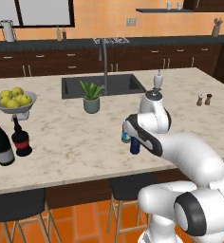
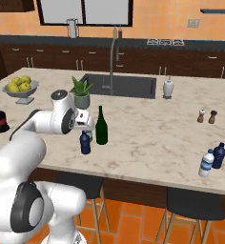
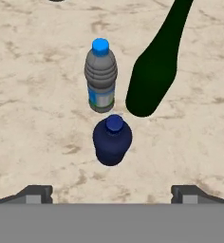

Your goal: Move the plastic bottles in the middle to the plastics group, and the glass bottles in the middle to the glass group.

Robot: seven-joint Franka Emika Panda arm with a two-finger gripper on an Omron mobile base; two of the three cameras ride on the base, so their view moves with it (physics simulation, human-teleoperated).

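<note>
Gripper [image 3: 112, 192] is spread wide and holds nothing; its two dark fingertips [image 3: 34, 193] stand far apart at the bottom of the hand view, above the marble counter [image 3: 33, 118]. Directly ahead of the gap stands the squat dark blue bottle [image 3: 112, 141], upright and clear of both tips. Just beyond it stands the clear bottle with blue cap and blue label [image 3: 101, 76], upright, close to the blue bottle. Beside both, on the right of the hand view, stands the slim dark green glass bottle [image 3: 154, 71].

From the right base view, the three bottles stand together mid-counter near the front edge. The glass group sits well apart at the far left of the counter: wine bottle with red neck [image 1: 1, 140] and round-bodied bottle with red label [image 1: 21, 137]. Two more plastic bottles [image 2: 212, 159] stand at the counter's right end.
</note>
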